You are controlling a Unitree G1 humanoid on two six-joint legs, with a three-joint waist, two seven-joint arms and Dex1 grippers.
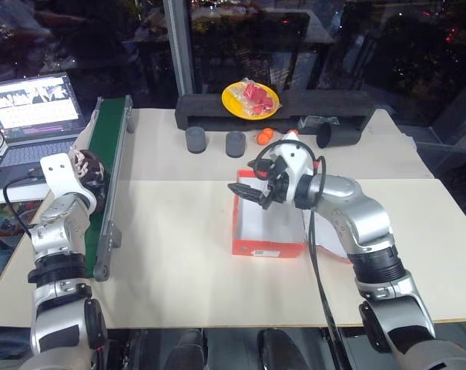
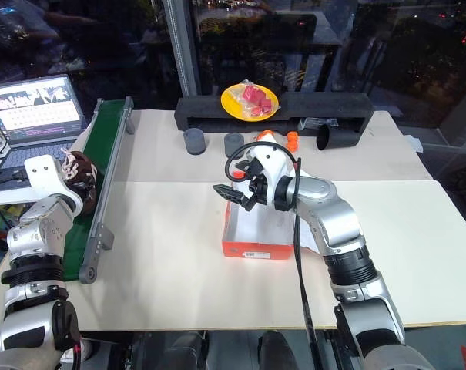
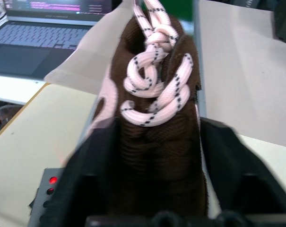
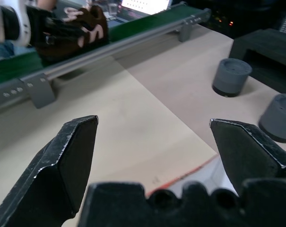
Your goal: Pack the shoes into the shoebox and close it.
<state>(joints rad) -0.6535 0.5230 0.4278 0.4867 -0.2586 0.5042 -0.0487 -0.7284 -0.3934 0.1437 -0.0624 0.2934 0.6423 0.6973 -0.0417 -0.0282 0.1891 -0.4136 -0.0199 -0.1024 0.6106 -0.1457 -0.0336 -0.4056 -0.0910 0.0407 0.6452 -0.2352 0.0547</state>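
My left tool (image 3: 152,189) has its two black fingers clamped on the sides of a small dark brown fabric shoe with pale laces (image 3: 154,123), over the green conveyor belt (image 1: 109,154) at the worktop's (image 1: 179,254) left edge. I judge the shoe light and soft, likely to squash, so gripping the firmer sole flanks is safest, not the loose laces. My right tool (image 1: 252,190) hangs wide and empty above the open red cardboard shoebox with a white interior (image 1: 267,231). The left wrist view shows the grip up close; the head views show how far apart shoe and box are.
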